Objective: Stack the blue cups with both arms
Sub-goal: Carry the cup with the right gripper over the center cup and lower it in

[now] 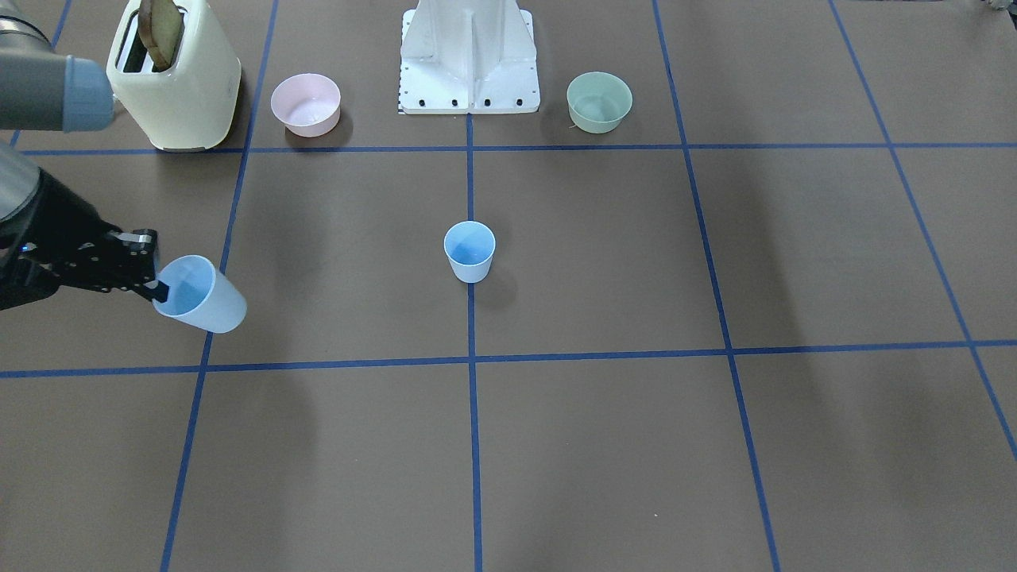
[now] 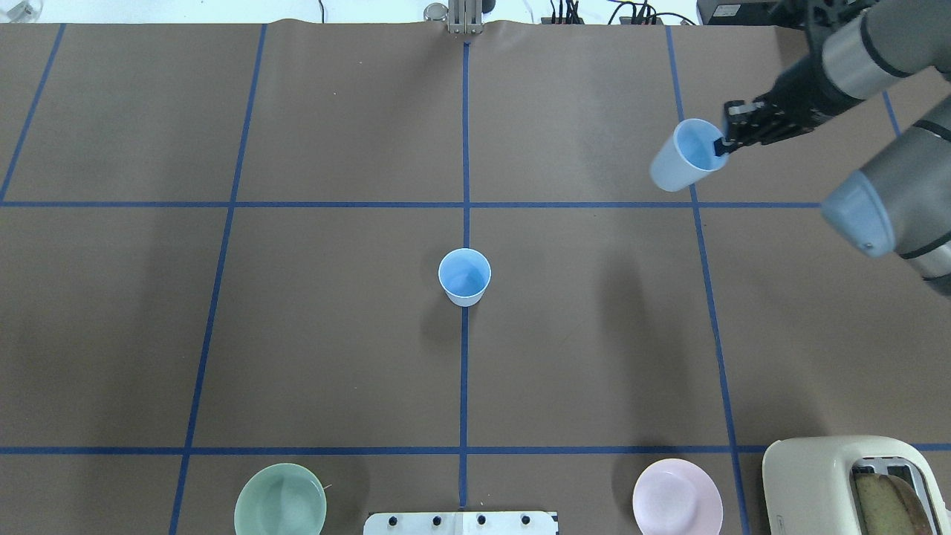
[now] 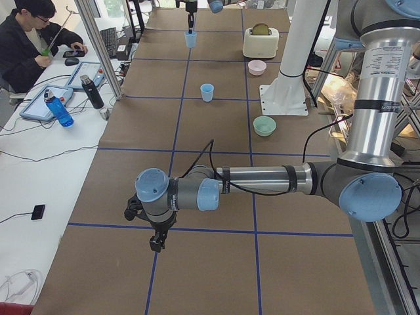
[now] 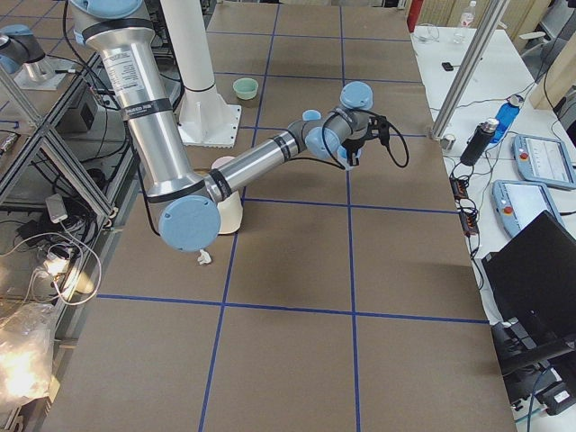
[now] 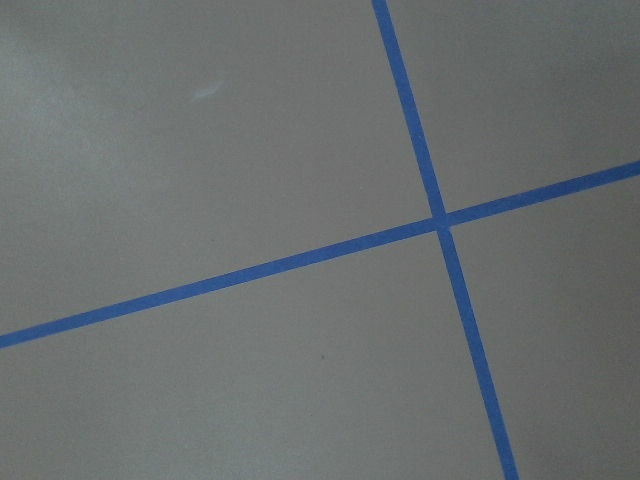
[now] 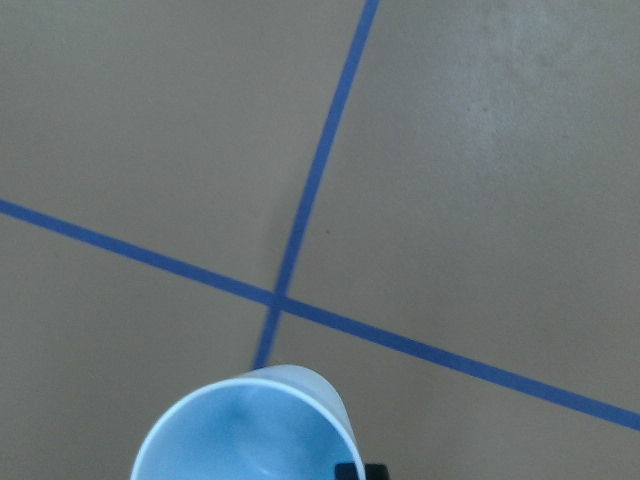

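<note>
One blue cup (image 1: 469,251) stands upright on the centre tape line of the table; it also shows in the overhead view (image 2: 464,276). My right gripper (image 1: 157,287) is shut on the rim of the second blue cup (image 1: 203,298) and holds it tilted above the table on my right side. Both also show from overhead, the gripper (image 2: 719,146) and the held cup (image 2: 680,160). The right wrist view shows the held cup's open mouth (image 6: 245,430). My left gripper (image 3: 156,245) hangs well above the table's near left end, far from both cups. I cannot tell whether it is open.
A cream toaster (image 1: 179,79) with toast stands at my right rear, with a pink bowl (image 1: 306,103) beside it. A pale green bowl (image 1: 599,101) sits at my left rear. The white pedestal (image 1: 469,56) stands between the bowls. An operator (image 3: 33,39) sits beside the table.
</note>
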